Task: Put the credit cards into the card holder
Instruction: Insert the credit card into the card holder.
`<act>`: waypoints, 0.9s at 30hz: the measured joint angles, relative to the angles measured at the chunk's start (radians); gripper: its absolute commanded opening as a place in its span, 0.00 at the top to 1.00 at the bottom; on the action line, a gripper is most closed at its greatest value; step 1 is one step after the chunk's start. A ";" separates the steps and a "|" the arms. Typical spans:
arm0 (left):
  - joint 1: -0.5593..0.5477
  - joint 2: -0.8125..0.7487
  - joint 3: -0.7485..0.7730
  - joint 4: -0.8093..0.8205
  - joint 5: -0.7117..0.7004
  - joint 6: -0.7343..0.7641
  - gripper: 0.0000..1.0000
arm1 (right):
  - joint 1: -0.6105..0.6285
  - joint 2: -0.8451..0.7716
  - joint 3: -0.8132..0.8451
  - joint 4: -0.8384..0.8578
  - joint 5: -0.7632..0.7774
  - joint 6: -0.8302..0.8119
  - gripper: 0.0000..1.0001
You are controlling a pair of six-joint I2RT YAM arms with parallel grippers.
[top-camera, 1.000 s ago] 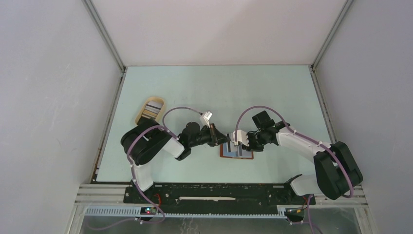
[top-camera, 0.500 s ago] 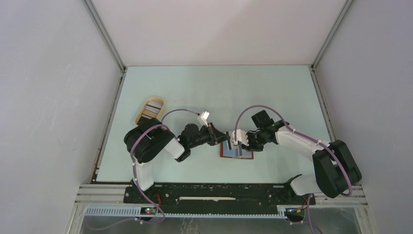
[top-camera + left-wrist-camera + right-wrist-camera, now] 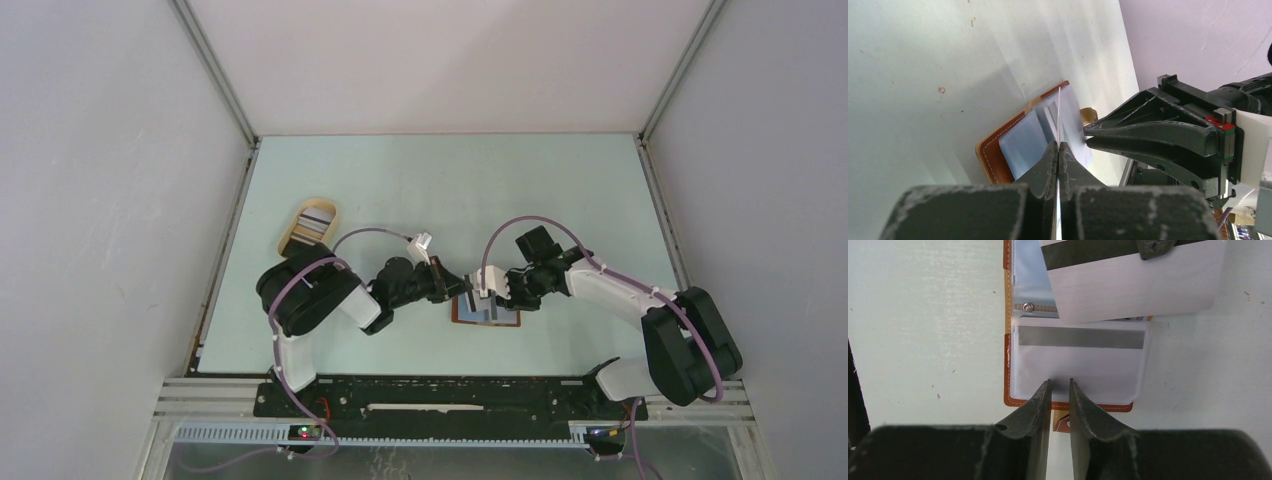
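The reddish-brown card holder (image 3: 486, 314) (image 3: 1068, 405) lies open on the table, and a card with a grey stripe (image 3: 1080, 337) sits in its clear sleeve. My left gripper (image 3: 451, 284) (image 3: 1058, 146) is shut on a whitish credit card (image 3: 1133, 287) (image 3: 1059, 112) with a dark stripe, tilted over the holder's far half. That card shows edge-on in the left wrist view. My right gripper (image 3: 487, 299) (image 3: 1060, 383) has its tips on the near edge of the sleeve, jaws a narrow gap apart with nothing between them.
An oval tan tray (image 3: 297, 221) with more cards in it stands at the left, behind the left arm. The two arms meet over the holder at the table's middle front. White walls enclose the table on three sides.
The left arm has shifted slightly, with the card still held over the holder. The right arm has stayed where it was.
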 measured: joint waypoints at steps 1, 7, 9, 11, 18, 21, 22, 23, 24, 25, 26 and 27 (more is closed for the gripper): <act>-0.003 0.000 0.000 -0.007 -0.004 0.000 1.00 | 0.000 0.000 0.000 0.000 0.000 0.000 0.72; -0.016 0.000 0.000 -0.023 -0.013 0.000 1.00 | 0.000 0.000 0.001 0.000 0.003 0.001 0.72; -0.019 0.000 0.000 -0.027 -0.016 0.000 1.00 | 0.002 0.000 0.002 0.000 0.004 0.001 0.72; -0.022 0.000 0.000 -0.028 -0.018 0.000 1.00 | 0.002 0.000 0.002 0.000 0.005 0.001 0.72; -0.038 0.000 0.000 -0.031 -0.028 -0.012 1.00 | 0.011 0.001 0.004 -0.001 0.015 0.002 0.72; -0.046 0.000 0.000 -0.035 -0.033 -0.026 1.00 | 0.014 0.003 0.005 -0.001 0.018 0.003 0.72; -0.049 0.000 0.000 -0.037 -0.033 -0.027 1.00 | 0.014 0.004 0.005 -0.001 0.018 0.004 0.72; -0.052 0.000 0.000 -0.040 -0.034 -0.032 1.00 | 0.014 0.004 0.005 -0.002 0.018 0.004 0.72; -0.055 0.000 0.000 -0.043 -0.034 -0.035 1.00 | 0.014 0.004 0.005 -0.002 0.018 0.004 0.72; -0.058 0.000 0.000 -0.045 -0.034 -0.037 1.00 | 0.014 0.005 0.006 -0.002 0.018 0.004 0.72; -0.061 0.000 0.000 -0.047 -0.037 -0.043 1.00 | 0.014 0.005 0.007 -0.002 0.019 0.004 0.72; -0.063 0.000 0.000 -0.049 -0.039 -0.045 1.00 | 0.014 0.006 0.008 -0.003 0.019 0.005 0.72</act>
